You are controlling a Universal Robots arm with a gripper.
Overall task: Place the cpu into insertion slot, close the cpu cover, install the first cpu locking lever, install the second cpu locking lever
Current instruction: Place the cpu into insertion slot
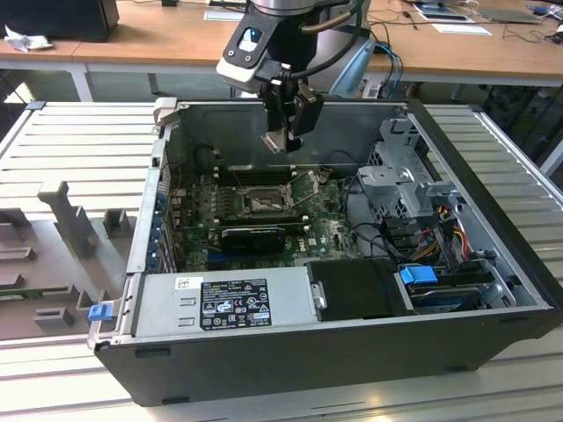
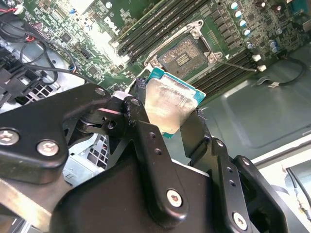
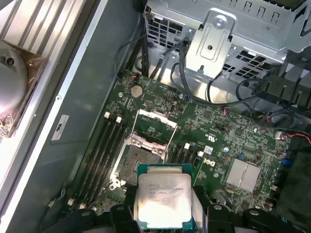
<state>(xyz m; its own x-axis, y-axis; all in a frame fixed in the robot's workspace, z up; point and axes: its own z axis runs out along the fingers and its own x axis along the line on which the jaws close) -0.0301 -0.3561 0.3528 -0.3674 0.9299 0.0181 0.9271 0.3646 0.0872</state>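
The fingers are clamped on the cpu, holding it in the air above the motherboard inside the open computer case. It hangs near the bare insertion slot, whose cpu cover is swung up.

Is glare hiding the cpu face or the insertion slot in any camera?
Second wrist view: a pale sheen washes over the cpu, with a blown-out patch on the board beside it; the insertion slot is readable. First wrist view: mild sheen low on the chip, slot dim. Exterior view: slot shaded inside the case.
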